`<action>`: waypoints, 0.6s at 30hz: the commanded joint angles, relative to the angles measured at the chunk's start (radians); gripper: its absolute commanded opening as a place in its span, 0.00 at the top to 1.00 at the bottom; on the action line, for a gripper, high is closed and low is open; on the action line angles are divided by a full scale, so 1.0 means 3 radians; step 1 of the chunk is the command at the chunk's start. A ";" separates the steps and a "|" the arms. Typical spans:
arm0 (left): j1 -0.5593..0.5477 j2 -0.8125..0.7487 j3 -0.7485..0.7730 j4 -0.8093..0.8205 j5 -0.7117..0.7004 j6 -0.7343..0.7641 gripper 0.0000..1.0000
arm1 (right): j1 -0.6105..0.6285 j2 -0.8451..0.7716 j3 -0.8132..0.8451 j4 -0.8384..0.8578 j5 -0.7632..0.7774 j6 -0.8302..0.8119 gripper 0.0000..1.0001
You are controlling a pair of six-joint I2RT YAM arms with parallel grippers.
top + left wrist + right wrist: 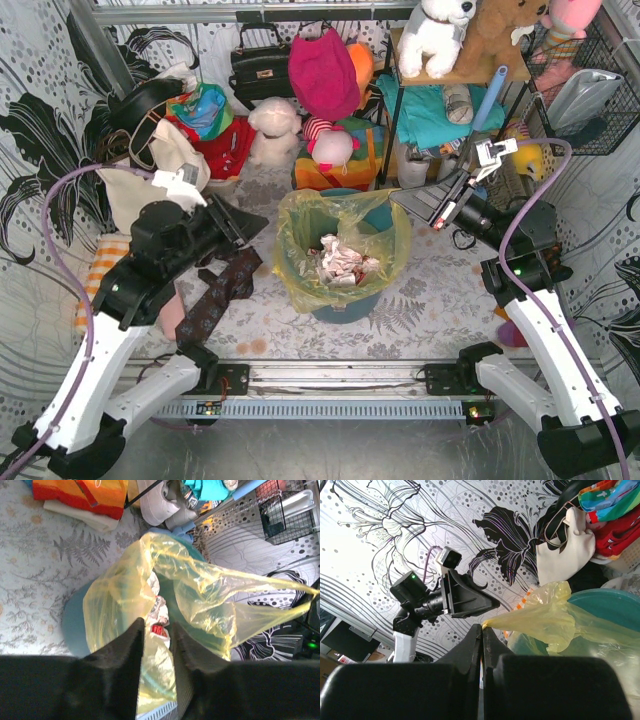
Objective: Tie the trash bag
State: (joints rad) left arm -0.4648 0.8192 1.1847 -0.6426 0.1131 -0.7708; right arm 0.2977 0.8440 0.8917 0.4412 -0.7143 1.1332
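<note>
— Where is the trash bag (300,235) to be found?
— It is seated in the teal bin (345,305), mid-table on the fern-printed cloth (440,290). Its mouth is draped over the bin's rim, so it is kept open. Crumpled paper (340,262) is seen inside.
— How is it held?
— One corner of the mouth is drawn out taut toward the right side and pinched between the closed fingers of the right gripper (482,631); a tail for the knot is presumably being formed. The left gripper (157,626) is poised just above the opposite rim. Its jaws are parted only narrowly and nothing is seen clamped between them; a second tail is likely to be taken there.
— What is in the way?
— The far side is crowded by an orange striped bundle (365,160) and a white plush toy (275,130). A dark patterned cloth (220,290) is laid near the left arm. The draped skirt may be caught on the bin when lifted.
</note>
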 commanded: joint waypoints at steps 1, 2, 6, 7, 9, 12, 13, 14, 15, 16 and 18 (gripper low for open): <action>-0.0004 -0.0138 0.0013 -0.0494 0.0150 -0.0232 0.57 | -0.0006 -0.0022 -0.0035 0.0109 0.0026 -0.0010 1.00; -0.0004 -0.0143 -0.0084 -0.0526 0.0206 -0.0249 0.55 | -0.0006 -0.0014 -0.0033 0.0112 0.0022 -0.0004 1.00; -0.0002 -0.0144 -0.0413 -0.0516 0.0344 -0.0293 0.48 | -0.0006 -0.0024 -0.0023 0.0091 0.0018 -0.0018 1.00; -0.0005 -0.0129 -0.0480 -0.0492 0.0364 -0.0303 0.48 | -0.0006 -0.0031 -0.0018 0.0075 0.0021 -0.0030 1.00; -0.0005 -0.0092 -0.0574 -0.0424 0.0449 -0.0310 0.46 | -0.0007 -0.0042 -0.0017 0.0036 0.0031 -0.0043 1.00; -0.0005 -0.0045 -0.0679 -0.0314 0.0583 -0.0316 0.44 | -0.0006 -0.0069 -0.0017 0.0000 0.0056 -0.0059 1.00; -0.0002 -0.0031 -0.0693 -0.0320 0.0594 -0.0313 0.44 | -0.0006 -0.0075 -0.0017 -0.0010 0.0063 -0.0065 1.00; -0.0005 -0.0024 -0.0707 -0.0327 0.0590 -0.0303 0.43 | -0.0006 -0.0074 -0.0014 -0.0018 0.0068 -0.0069 1.00; -0.0005 -0.0021 -0.0728 -0.0315 0.0600 -0.0295 0.43 | -0.0006 -0.0077 -0.0012 -0.0023 0.0072 -0.0071 1.00; -0.0005 -0.0022 -0.0747 -0.0290 0.0624 -0.0290 0.42 | -0.0006 -0.0075 -0.0016 -0.0024 0.0075 -0.0070 1.00; -0.0005 -0.0005 -0.0802 -0.0247 0.0681 -0.0294 0.42 | -0.0008 -0.0068 -0.0019 -0.0023 0.0080 -0.0066 1.00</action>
State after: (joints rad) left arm -0.4648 0.8249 0.9638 -0.7799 0.2646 -0.8597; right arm 0.2977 0.8402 0.8917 0.4141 -0.7025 1.1328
